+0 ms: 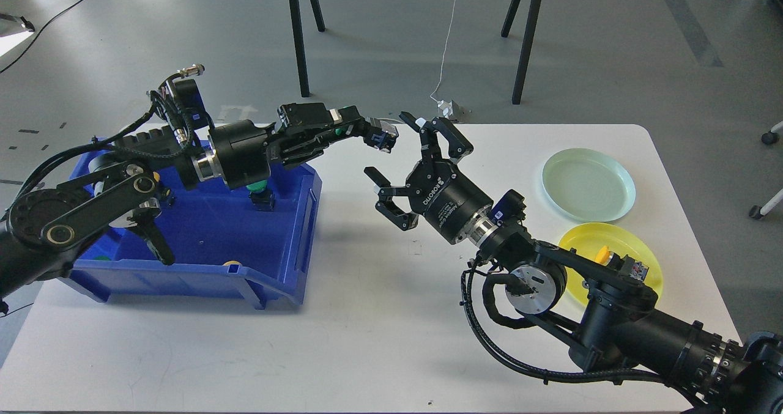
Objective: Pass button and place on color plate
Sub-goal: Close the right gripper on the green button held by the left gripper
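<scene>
My left gripper [361, 131] is shut on a green-capped button [380, 137] with a black and blue body and holds it out over the table's back middle. My right gripper [394, 154] is open, its fingers spread just right of and below that button, not touching it. A pale green plate [588, 184] and a yellow plate [612, 267] lie at the right. The yellow plate holds a yellow button [618, 259]. Another green button [261, 195] stands in the blue bin [202, 243].
The blue bin stands at the table's left, under my left arm, with a yellow piece [230, 263] at its front wall. Black stand legs [298, 35] and a white cable [449, 41] are on the floor behind the table.
</scene>
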Controlling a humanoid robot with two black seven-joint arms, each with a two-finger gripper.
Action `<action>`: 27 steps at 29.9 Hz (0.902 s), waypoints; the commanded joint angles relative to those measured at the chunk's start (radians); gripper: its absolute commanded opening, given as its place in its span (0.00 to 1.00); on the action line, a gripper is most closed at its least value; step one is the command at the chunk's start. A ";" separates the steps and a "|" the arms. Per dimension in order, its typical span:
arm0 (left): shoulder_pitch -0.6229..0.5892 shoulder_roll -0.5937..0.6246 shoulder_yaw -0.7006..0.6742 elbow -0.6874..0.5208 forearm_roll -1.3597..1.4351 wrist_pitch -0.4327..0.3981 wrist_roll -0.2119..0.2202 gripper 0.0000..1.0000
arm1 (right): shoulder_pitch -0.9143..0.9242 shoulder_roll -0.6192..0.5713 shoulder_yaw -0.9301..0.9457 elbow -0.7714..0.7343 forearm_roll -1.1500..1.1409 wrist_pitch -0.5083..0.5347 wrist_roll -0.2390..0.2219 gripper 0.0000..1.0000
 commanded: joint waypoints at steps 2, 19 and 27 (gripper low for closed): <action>0.000 0.000 0.000 0.000 0.000 0.000 0.000 0.31 | 0.001 0.013 0.007 -0.007 0.000 -0.005 0.000 0.98; 0.001 0.000 -0.001 0.001 -0.001 0.000 0.000 0.32 | 0.002 0.034 0.017 -0.030 0.003 -0.022 0.002 0.88; 0.001 0.000 -0.001 0.001 0.000 0.000 0.000 0.32 | 0.002 0.048 0.014 -0.030 0.003 -0.021 0.002 0.87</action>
